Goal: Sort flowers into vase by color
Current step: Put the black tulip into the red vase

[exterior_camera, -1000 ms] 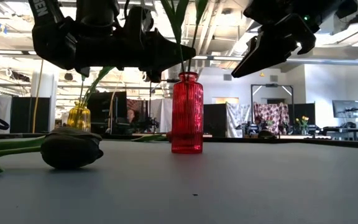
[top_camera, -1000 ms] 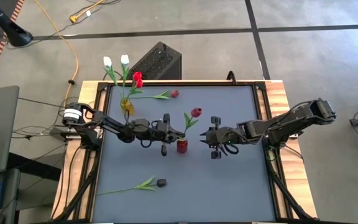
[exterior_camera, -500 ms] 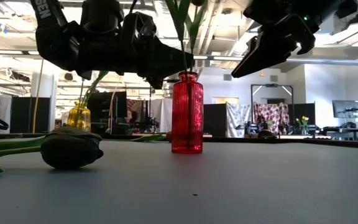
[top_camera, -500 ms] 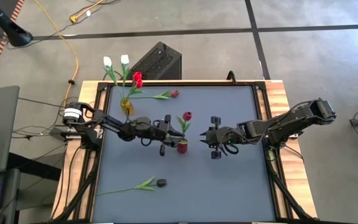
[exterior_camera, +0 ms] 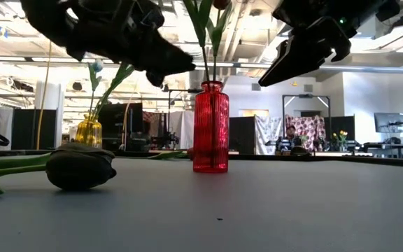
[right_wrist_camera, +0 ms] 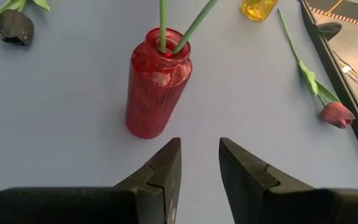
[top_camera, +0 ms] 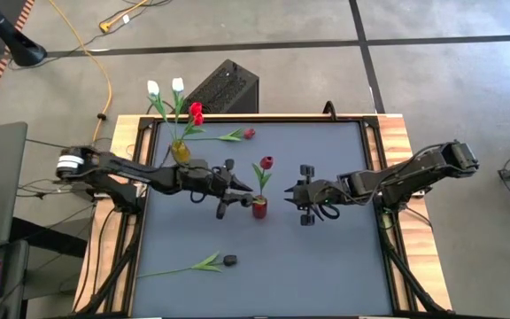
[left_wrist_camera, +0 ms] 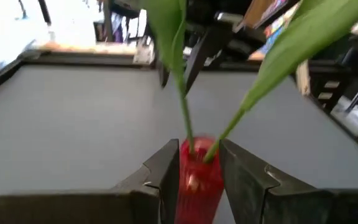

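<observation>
With the left pincer [top_camera: 234, 187] parted just beside the red vase [top_camera: 259, 208] and the right pincer [right_wrist_camera: 196, 163] parted and empty, the dark tulip [top_camera: 229, 260] lying on the desk [top_camera: 326, 257] is judged light and limp, best gripped mid-stem.

My two arms are dark and jointed. The left arm [top_camera: 122, 173] has a white band near its base. Each gripper has flat black fingers [right_wrist_camera: 163, 171].

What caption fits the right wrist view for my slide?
Open right gripper faces the red vase holding two green stems, with a dark tulip and red tulip lying nearby.
</observation>
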`<state>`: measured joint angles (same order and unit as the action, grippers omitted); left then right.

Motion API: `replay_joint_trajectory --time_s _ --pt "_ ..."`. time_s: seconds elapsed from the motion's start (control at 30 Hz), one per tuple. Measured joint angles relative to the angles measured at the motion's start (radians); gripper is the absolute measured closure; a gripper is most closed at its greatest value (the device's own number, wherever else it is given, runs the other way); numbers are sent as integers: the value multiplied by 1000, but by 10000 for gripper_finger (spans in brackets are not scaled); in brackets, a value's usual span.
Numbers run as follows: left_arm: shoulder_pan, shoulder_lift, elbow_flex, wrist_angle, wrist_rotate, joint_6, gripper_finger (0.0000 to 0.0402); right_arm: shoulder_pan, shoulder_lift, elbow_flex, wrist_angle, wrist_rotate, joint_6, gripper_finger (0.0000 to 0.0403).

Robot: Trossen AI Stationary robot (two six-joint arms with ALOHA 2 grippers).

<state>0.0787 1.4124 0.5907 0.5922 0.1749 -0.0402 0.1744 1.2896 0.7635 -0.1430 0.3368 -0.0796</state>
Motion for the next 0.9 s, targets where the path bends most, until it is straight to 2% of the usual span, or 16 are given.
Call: replay_joint_trajectory --time_s 0.2,0.57,0.73,0.9 --pt "-4 -142 0 -272 -24 -28 301 -7 0 0 2 2 -7 269" --pt "-139 -325 0 -692 -29 -303 301 -7 0 0 16 2 -33 269" --pt "-269 -365 0 -792 -24 -461 301 -7 0 0 21 2 -34 269" --pt "-435 -366 0 -823 -78 -642 301 -7 0 0 27 2 -1 269"
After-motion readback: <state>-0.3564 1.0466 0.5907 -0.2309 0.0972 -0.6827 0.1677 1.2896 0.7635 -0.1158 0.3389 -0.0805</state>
